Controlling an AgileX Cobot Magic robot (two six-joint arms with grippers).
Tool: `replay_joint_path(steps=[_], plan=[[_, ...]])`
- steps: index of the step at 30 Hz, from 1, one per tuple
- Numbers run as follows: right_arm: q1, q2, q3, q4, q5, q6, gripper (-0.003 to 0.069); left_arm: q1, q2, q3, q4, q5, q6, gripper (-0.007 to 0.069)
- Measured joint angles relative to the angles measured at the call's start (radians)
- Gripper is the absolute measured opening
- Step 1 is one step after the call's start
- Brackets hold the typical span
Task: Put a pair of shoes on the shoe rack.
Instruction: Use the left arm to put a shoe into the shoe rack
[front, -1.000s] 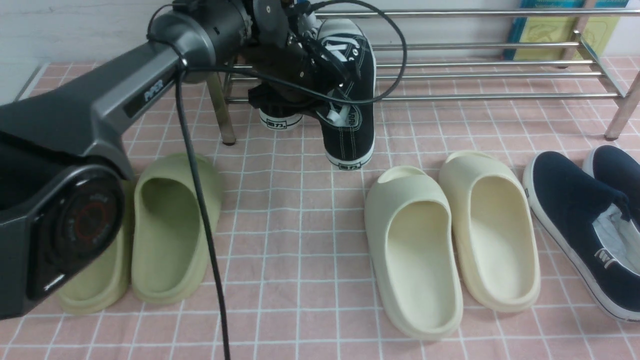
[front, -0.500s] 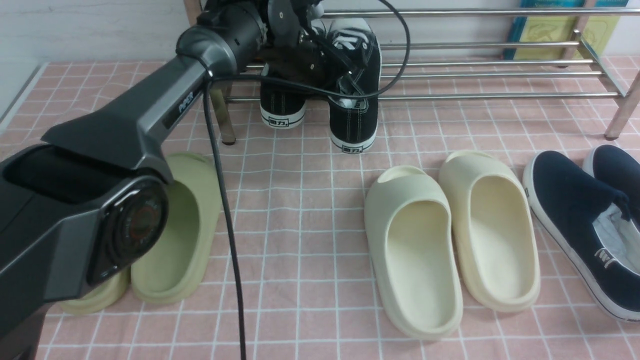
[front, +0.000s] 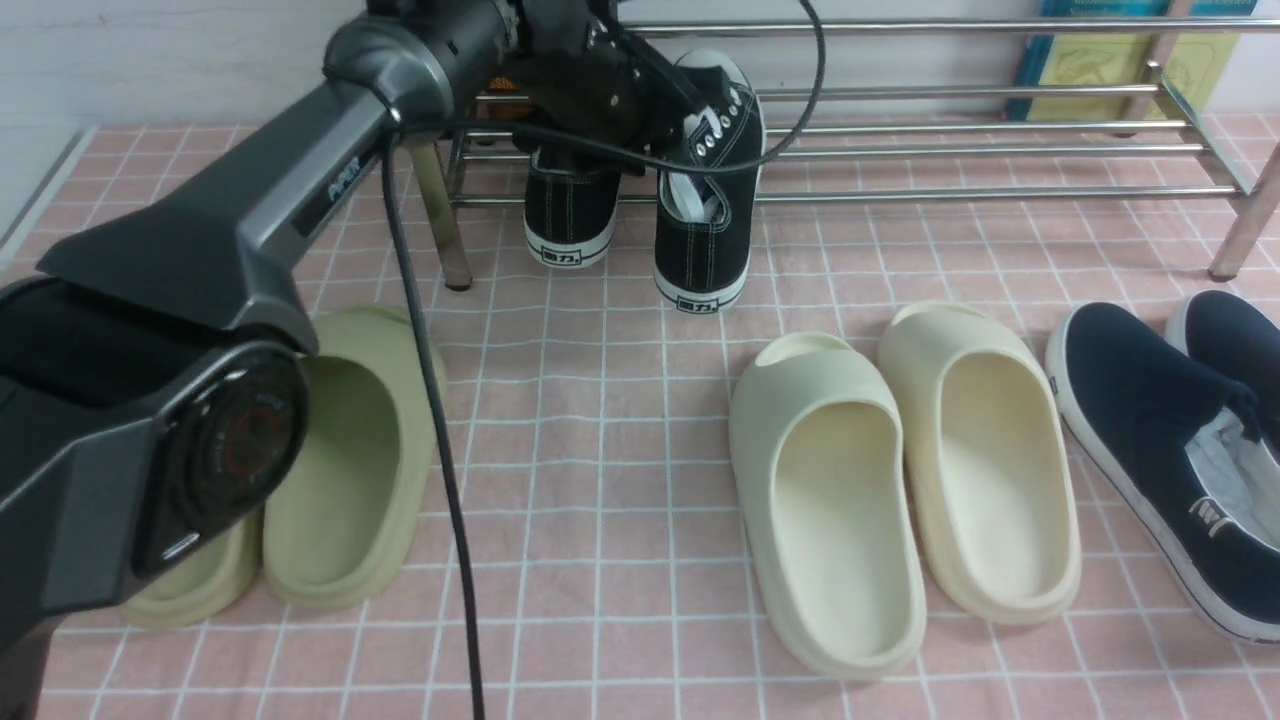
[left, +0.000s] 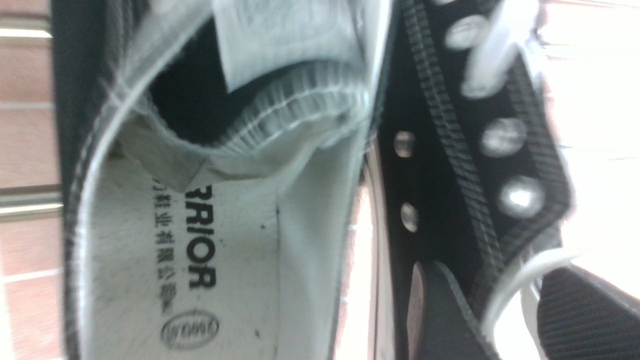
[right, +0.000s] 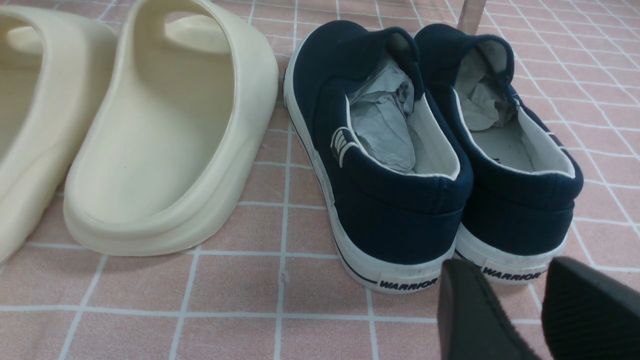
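Canvas of the black white-laced sneakers (front: 702, 235) is judged light and floppy, best pinched at the collar; the left gripper (left: 505, 282) is seen parted around an eyelet flap.

Navy canvas slip-on shoes (right: 380, 200) show "WARRIOR" on their white heels (right: 405, 283). Inside the black canvas sneaker (left: 430, 165), the white insole (left: 240, 310) reads "RRIOR".

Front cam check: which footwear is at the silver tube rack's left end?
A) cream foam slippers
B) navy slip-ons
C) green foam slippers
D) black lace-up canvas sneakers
D: the two black canvas sneakers with white soles are at the left end of the shiny silver tube shoe rack, heels toward the camera.
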Motion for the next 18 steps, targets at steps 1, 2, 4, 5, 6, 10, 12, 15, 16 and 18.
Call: replay_joint_path(steps=[1, 2, 4, 5, 6, 10, 12, 15, 16, 18], plan=[[0.0, 0.0, 0.0, 0.0, 0.0, 0.0, 0.0237, 0.0, -0.022, -0.001, 0.009, 0.025, 0.02, 0.0311], [0.0, 0.0, 0.0, 0.0, 0.0, 0.0, 0.0237, 0.0, -0.045, -0.002, 0.021, 0.051, 0.04, 0.0299], [0.0, 0.0, 0.0, 0.0, 0.0, 0.0, 0.0237, 0.0, -0.082, -0.004, 0.051, 0.1, 0.076, 0.0256], [0.0, 0.0, 0.0, 0.0, 0.0, 0.0, 0.0237, 0.0, -0.089, -0.004, 0.054, 0.111, 0.079, 0.0244], [0.0, 0.0, 0.0, 0.0, 0.0, 0.0, 0.0237, 0.0, -0.102, -0.005, 0.065, 0.133, 0.088, 0.0216], [0.0, 0.0, 0.0, 0.0, 0.0, 0.0, 0.0237, 0.0, -0.139, -0.006, 0.117, 0.288, 0.134, 0.0036], [0.0, 0.0, 0.0, 0.0, 0.0, 0.0, 0.0237, 0.0, -0.139, -0.004, 0.118, 0.343, 0.167, 0.0007], [0.0, 0.0, 0.0, 0.0, 0.0, 0.0, 0.0237, -0.012, -0.139, 0.02, 0.098, 0.352, 0.223, 0.0002], [0.0, 0.0, 0.0, 0.0, 0.0, 0.0, 0.0237, -0.015, -0.139, 0.022, 0.096, 0.352, 0.223, 0.0002], [0.0, 0.0, 0.0, 0.0, 0.0, 0.0, 0.0237, -0.044, -0.139, 0.07, 0.072, 0.352, 0.251, 0.0002]])
